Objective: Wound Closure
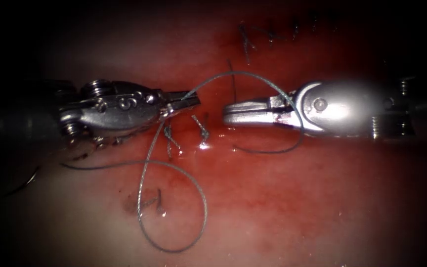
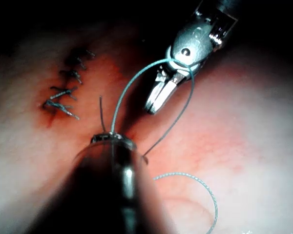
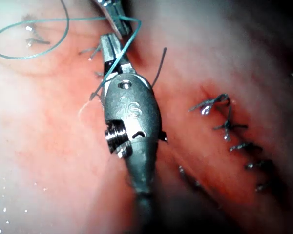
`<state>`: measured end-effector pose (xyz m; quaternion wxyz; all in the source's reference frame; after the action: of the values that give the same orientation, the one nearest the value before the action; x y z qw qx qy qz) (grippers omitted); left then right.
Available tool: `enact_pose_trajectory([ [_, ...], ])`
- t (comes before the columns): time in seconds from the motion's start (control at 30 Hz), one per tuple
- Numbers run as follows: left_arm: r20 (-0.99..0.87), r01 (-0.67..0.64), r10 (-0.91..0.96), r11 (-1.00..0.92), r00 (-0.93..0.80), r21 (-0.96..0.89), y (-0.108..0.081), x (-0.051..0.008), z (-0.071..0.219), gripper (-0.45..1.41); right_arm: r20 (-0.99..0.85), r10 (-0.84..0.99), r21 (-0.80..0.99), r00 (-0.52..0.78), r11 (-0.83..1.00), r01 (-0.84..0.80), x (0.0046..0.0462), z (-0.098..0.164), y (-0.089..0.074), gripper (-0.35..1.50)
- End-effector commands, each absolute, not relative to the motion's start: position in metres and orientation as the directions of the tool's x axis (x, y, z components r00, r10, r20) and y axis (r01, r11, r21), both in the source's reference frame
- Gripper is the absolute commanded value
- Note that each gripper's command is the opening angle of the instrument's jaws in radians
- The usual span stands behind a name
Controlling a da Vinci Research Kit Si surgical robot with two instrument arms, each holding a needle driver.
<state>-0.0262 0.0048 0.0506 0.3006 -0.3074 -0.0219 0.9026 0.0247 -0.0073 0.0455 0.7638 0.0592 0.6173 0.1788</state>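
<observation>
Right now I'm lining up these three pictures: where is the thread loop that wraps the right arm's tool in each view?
Endoscope view: the thread loop arcs from the left hand over the right hand, at the middle.
Left wrist view: it circles the right tool.
Right wrist view: it crosses the right tool.
Shared landmark: the row of finished stitches.

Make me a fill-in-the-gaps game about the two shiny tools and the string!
1. The left tool holds the ____ in its shut jaws.
2. The thread arches from the left tool over the ____ tool.
3. On the tissue below the left tool, the thread lies in a big ____.
4. The right tool's jaws hold ____.

Missing words: thread; right; loop; nothing
</observation>
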Motion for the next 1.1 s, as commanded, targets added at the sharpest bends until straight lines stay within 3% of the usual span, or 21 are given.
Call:
enact_pose_trajectory([
  [0.03, -0.543, -0.526, 0.549, -0.823, -0.636, -0.216, 0.0048, -0.0270, 0.0513, -0.45, -0.919, 0.364, 0.327, 0.152, 0.918, -0.222, 0.0259, 0.0456, -0.0075, -0.35],
  [0.33, -0.540, -0.508, 0.509, -0.845, -0.670, -0.166, 0.0038, -0.0285, 0.0515, -0.45, -0.906, 0.404, 0.337, 0.125, 0.869, -0.363, 0.0284, 0.0454, -0.0068, -0.35],
  [0.6, -0.541, -0.478, 0.474, -0.866, -0.694, -0.146, 0.0019, -0.0287, 0.0501, -0.45, -0.863, 0.462, 0.289, 0.207, 0.786, -0.547, 0.0288, 0.0459, -0.0066, -0.35],
  [0.63, -0.544, -0.464, 0.461, -0.874, -0.701, -0.142, 0.0016, -0.0288, 0.0497, -0.45, -0.826, 0.513, 0.315, 0.234, 0.764, -0.563, 0.0291, 0.0462, -0.0067, -0.30],
  [0.67, -0.543, -0.461, 0.457, -0.876, -0.704, -0.140, 0.0015, -0.0288, 0.0495, -0.45, -0.812, 0.524, 0.312, 0.257, 0.762, -0.567, 0.0293, 0.0464, -0.0068, -0.03],
  [0.7, -0.544, -0.449, 0.443, -0.884, -0.713, -0.132, 0.0012, -0.0288, 0.0492, -0.45, -0.790, 0.549, 0.322, 0.273, 0.751, -0.576, 0.0294, 0.0467, -0.0070, 0.31],
  [0.73, -0.545, -0.439, 0.430, -0.890, -0.720, -0.122, 0.0009, -0.0289, 0.0487, -0.45, -0.771, 0.560, 0.312, 0.303, 0.747, -0.587, 0.0296, 0.0473, -0.0071, 0.88],
  [0.8, -0.544, -0.427, 0.416, -0.897, -0.729, -0.113, 0.0004, -0.0289, 0.0483, -0.45, -0.752, 0.573, 0.301, 0.327, 0.739, -0.603, 0.0297, 0.0478, -0.0072, 1.28],
  [0.93, -0.542, -0.406, 0.396, -0.907, -0.741, -0.107, 0.0000, -0.0284, 0.0475, -0.45, -0.724, 0.590, 0.319, 0.358, 0.746, -0.585, 0.0298, 0.0487, -0.0077, 1.35],
  [1.1, -0.548, -0.370, 0.369, -0.922, -0.751, -0.113, 0.0006, -0.0264, 0.0462, -0.45, -0.677, 0.593, 0.347, 0.435, 0.779, -0.522, 0.0300, 0.0492, -0.0088, 1.20],
])
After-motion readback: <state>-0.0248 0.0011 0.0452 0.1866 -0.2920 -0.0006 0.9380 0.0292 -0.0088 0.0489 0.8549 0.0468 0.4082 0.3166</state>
